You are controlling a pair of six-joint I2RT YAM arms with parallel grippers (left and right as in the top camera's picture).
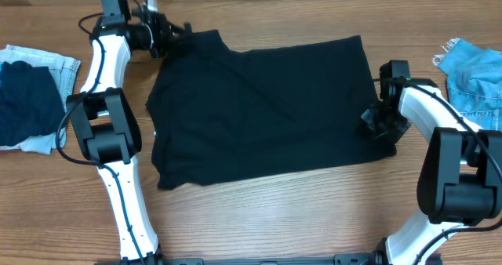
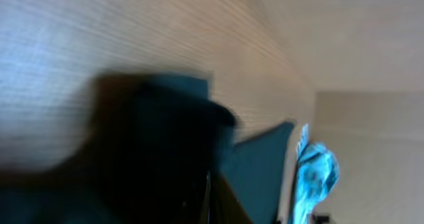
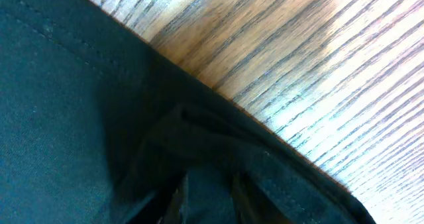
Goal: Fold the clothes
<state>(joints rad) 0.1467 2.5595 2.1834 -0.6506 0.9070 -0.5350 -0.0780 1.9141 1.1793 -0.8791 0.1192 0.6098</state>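
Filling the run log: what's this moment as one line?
clothes: spread flat | left gripper: shut on far-left corner | right gripper: at bunched right edge, grip unclear

- The clothes (image 1: 259, 112) lie spread flat on the middle of the bench (image 1: 298, 218), between the two arms.
- The left fingers (image 1: 163, 34) are at the far left corner of the clothes, behind the left arm's base.
- The right fingers (image 1: 376, 122) are at the right edge of the clothes, near the front corner, with a fold of the cloth bunched up between them.
- A denim garment (image 1: 474, 73) lies at the bench's right end, beyond the right arm and apart from the clothes.
- A denim piece (image 1: 43, 61) lies at the left end, outside the left arm, with a folded cloth (image 1: 27, 100) on top of it.
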